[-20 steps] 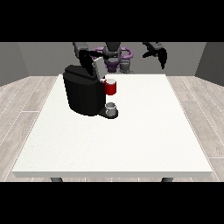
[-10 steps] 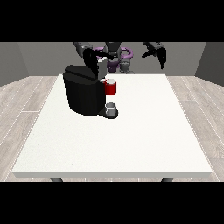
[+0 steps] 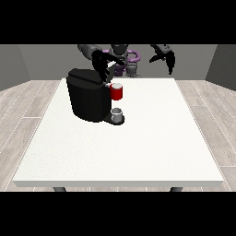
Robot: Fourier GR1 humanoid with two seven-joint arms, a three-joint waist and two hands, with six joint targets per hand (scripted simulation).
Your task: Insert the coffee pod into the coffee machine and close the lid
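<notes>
The black coffee machine [image 3: 89, 98] stands on the white table [image 3: 138, 147], left of the middle and towards the far side. A red thing at the machine [image 3: 117, 92] sits at its front right, and a grey thing [image 3: 117, 115] rests on the base below it. The hand at the view's left [image 3: 103, 65] hovers just above the machine's top right corner, close to the red thing. Raised in the air beyond the table's far edge, the hand at the view's right [image 3: 164, 56] lets its fingers hang relaxed and holds nothing.
The robot's torso [image 3: 122, 57] rises behind the table's far edge. Wooden floor surrounds the table on both sides.
The hand at the view's left has moved towards the view's right, from behind the machine's top to above its right corner near the red thing. The other hand has barely shifted.
</notes>
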